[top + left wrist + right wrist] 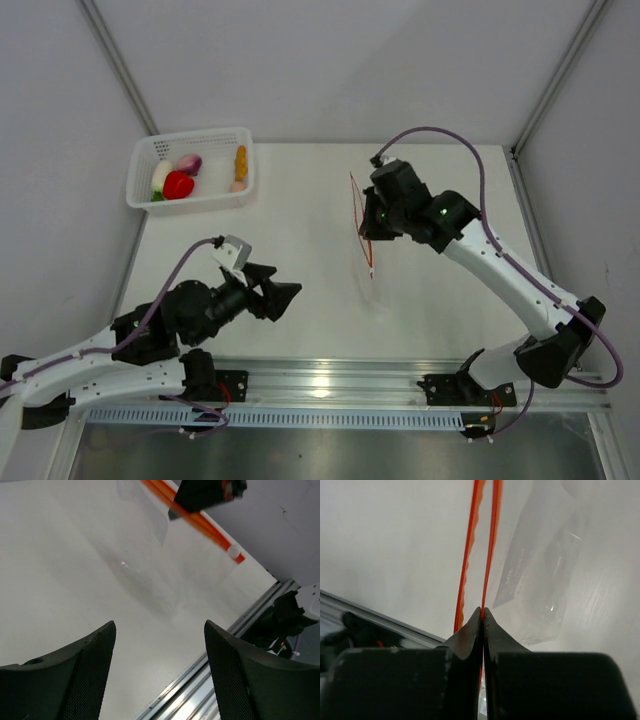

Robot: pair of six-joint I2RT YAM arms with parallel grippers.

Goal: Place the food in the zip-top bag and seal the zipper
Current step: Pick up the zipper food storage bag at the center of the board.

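— Where's your right gripper (483,611)?
— Its jaws are pressed together on one orange-red zipper (491,545) strip, so the zip-top bag (362,215) hangs above mid-table.
— And your left gripper (160,630)?
— Jaws spread, holding nothing, low over the table (300,250).
— The food (178,184)?
— It lies in the white basket (215,196), far left.

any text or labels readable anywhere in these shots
Faint grey print on the bag, in the right wrist view: it may begin "DATE", but it is too faint and tilted to read with any certainty.
Basket, food, left gripper, right gripper and table: no readable text, brand or number shows.
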